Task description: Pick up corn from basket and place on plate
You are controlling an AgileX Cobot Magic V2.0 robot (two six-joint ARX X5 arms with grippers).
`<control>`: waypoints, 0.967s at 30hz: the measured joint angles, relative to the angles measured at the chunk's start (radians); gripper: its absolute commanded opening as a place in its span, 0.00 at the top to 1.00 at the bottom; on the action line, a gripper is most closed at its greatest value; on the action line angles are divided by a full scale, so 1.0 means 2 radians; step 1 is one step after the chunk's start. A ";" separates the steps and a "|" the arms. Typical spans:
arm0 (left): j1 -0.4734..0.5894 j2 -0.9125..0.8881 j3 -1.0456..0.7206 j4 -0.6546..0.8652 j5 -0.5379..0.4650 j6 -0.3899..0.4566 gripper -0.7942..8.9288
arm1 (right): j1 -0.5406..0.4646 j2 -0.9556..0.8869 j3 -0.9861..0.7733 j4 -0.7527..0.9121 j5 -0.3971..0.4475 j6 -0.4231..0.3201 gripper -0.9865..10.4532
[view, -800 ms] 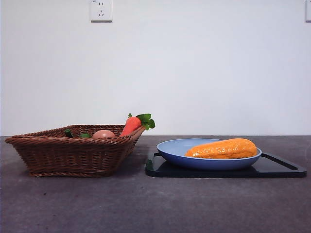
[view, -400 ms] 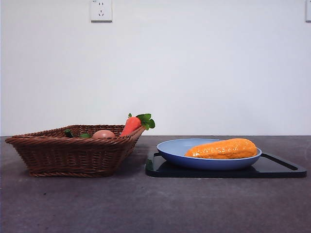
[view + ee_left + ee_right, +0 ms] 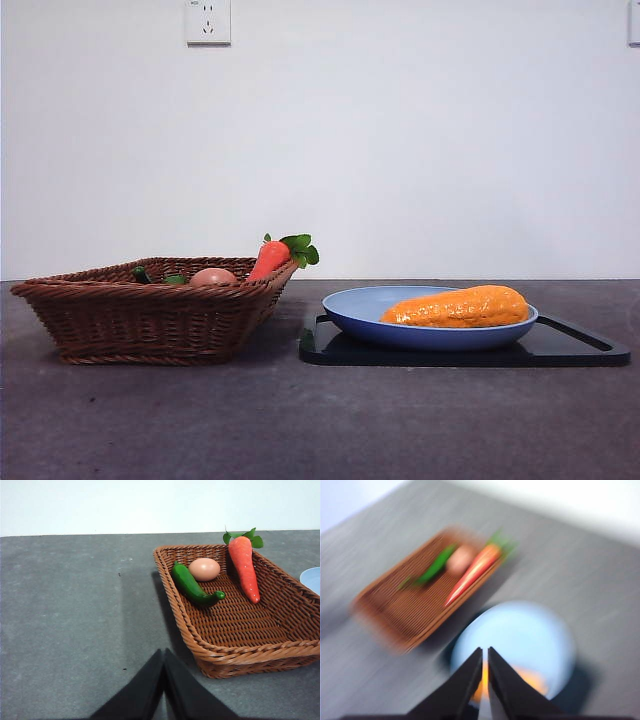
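The long orange-yellow bumpy corn cob [image 3: 458, 307] lies inside the round light-blue plate [image 3: 350, 306], which sits on a flat black tray [image 3: 580, 349] beside the brown woven wicker basket [image 3: 140, 315]. The placing looks done. The right tool [image 3: 485, 675] is above the plate, jaws pressed together and empty; its view is blurred. The left tool [image 3: 164, 675] is also clenched on nothing, near the basket. To finish well, I think the right arm should go up straight and clear, without touching the plate rim.
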 measured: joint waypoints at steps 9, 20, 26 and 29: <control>0.000 0.000 0.000 0.000 0.000 0.000 0.91 | -0.125 -0.130 -0.133 0.158 0.001 -0.013 0.91; 0.000 0.000 0.000 0.000 0.000 0.000 0.91 | -0.182 -0.337 -0.420 0.388 0.069 -0.015 0.91; 0.000 0.000 0.000 0.000 0.000 0.000 0.91 | -0.182 -0.408 -0.523 0.410 0.079 -0.016 0.91; 0.000 0.000 0.000 0.000 0.000 0.000 0.91 | -0.182 -0.432 -0.556 0.410 0.081 -0.016 0.91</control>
